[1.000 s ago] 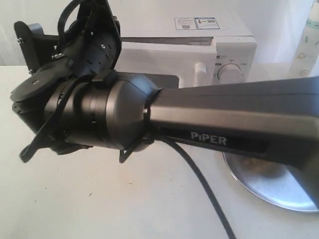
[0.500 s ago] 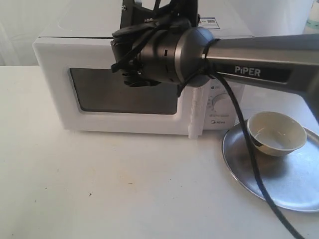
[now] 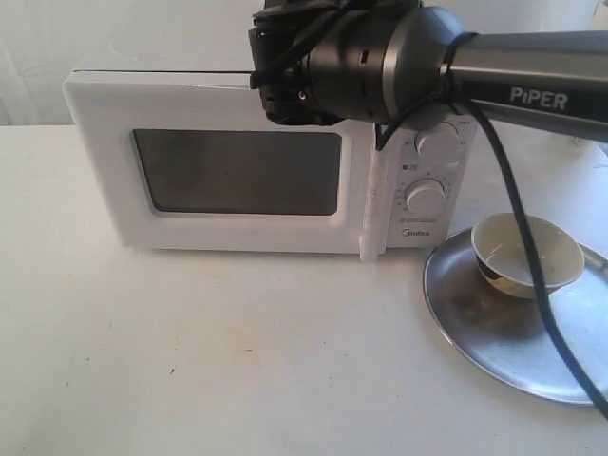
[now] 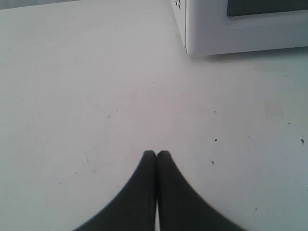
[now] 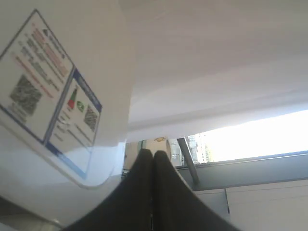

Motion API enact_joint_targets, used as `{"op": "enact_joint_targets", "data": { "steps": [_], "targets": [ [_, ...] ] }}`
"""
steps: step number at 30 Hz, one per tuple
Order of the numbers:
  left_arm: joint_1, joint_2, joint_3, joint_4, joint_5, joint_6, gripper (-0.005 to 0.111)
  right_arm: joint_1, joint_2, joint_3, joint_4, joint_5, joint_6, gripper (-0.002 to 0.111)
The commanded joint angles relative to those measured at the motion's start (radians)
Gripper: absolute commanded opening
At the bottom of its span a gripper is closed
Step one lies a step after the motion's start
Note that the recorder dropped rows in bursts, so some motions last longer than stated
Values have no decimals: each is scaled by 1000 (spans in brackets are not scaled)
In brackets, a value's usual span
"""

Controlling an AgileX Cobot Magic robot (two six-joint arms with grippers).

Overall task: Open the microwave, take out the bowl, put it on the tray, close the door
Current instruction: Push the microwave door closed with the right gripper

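Observation:
The white microwave (image 3: 410,233) stands at the back of the table with its door (image 3: 237,185) shut and the bar handle (image 3: 372,204) flush beside the dials. To its right the cream bowl (image 3: 527,256) sits upright on the silver tray (image 3: 494,332). My right arm's wrist (image 3: 323,62) hovers over the microwave's top front edge. In the right wrist view my right gripper (image 5: 153,153) is shut on nothing, beside the stickered top (image 5: 48,91). My left gripper (image 4: 157,153) is shut and empty over bare table, off the microwave's corner (image 4: 207,33).
The right arm's black cable (image 3: 518,237) hangs down in front of the bowl and tray. White table (image 3: 237,361) spreads before the microwave. A bottle (image 3: 594,19) stands at the far right back.
The right arm has swung from close in front of the camera up to the microwave's top, then drifted right. The door, bowl and tray look the same as half a second ago.

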Motion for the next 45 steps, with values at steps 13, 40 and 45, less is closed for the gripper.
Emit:
{"op": "enact_joint_targets", "data": {
  "steps": [13, 40, 45],
  "targets": [
    [-3, -2, -3, -8, 2, 0, 0, 56, -96, 55, -47, -123, 148, 0],
    [-3, -2, -3, -8, 2, 0, 0, -122, 50, 55, -73, -14, 100, 0],
    [-3, -2, -3, -8, 2, 0, 0, -116, 15, 92, -50, -10, 100, 0]
  ]
}}
